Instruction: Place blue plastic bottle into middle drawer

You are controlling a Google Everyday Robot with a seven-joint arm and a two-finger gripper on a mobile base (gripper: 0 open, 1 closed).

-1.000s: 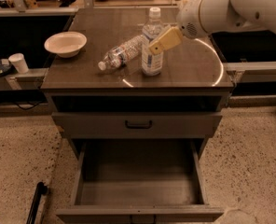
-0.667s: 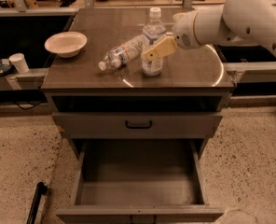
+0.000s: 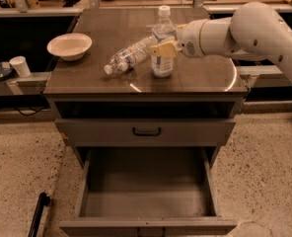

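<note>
The blue plastic bottle (image 3: 162, 63) stands upright on the cabinet top, with its white cap (image 3: 164, 11) at the top and a pale label. My gripper (image 3: 163, 49) reaches in from the right on a white arm and sits at the bottle's mid-height, with its fingers around it. The bottle's base still rests on the top. The middle drawer (image 3: 146, 196) is pulled open below, a deep plain grey box with nothing in it.
A slim ribbed clear bottle (image 3: 128, 56) lies on its side just left of the upright one. A white bowl (image 3: 69, 46) sits at the top's left. A shallower shut drawer with a black handle (image 3: 146, 131) is above the open one. A white cup (image 3: 21, 65) stands on a side ledge at left.
My gripper has moved left and a little down, from beside the bottle's right shoulder to its middle. The bottle has moved slightly.
</note>
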